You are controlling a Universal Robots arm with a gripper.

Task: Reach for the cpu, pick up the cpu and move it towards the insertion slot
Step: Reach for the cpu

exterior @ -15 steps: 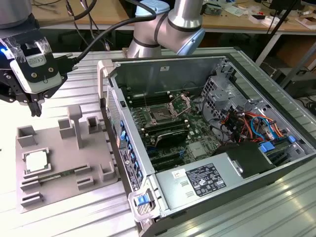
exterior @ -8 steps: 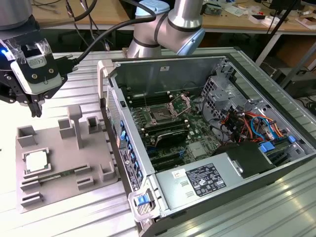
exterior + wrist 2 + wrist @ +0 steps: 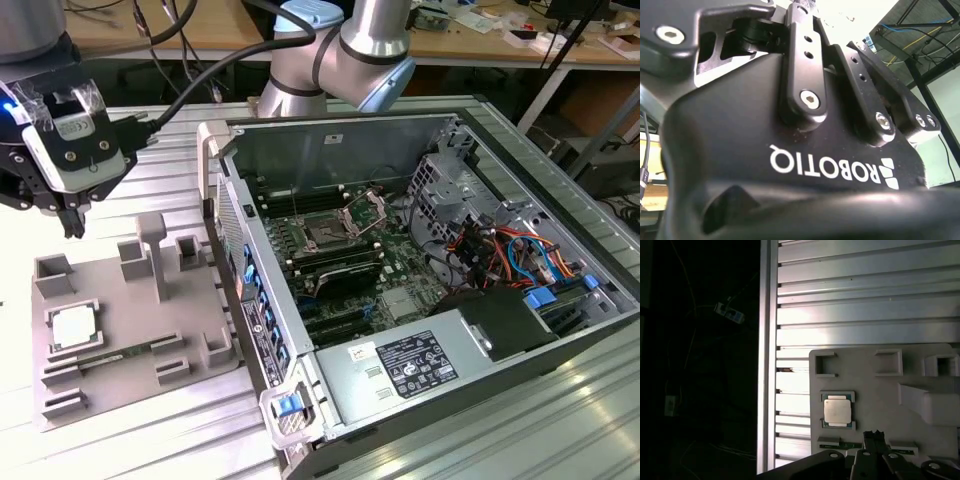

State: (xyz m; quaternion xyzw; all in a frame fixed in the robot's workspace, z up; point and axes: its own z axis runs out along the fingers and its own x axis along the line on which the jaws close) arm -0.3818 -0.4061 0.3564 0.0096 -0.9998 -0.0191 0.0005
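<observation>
The cpu is a small silver square chip lying flat in a framed pocket of the grey fixture plate, at the exterior view's left. My gripper hangs above the plate's far-left part, a short way up and beyond the cpu, with its fingers drawn together on nothing. In the first wrist view the cpu lies just off the gripper. The insertion slot is a dark square socket with its silver bracket raised, on the motherboard inside the open computer case.
The open computer case fills the exterior view's right, with its side wall next to the fixture plate. Raised grey posts stand on the plate. A green memory stick lies near the cpu. Ribbed aluminium table lies underneath.
</observation>
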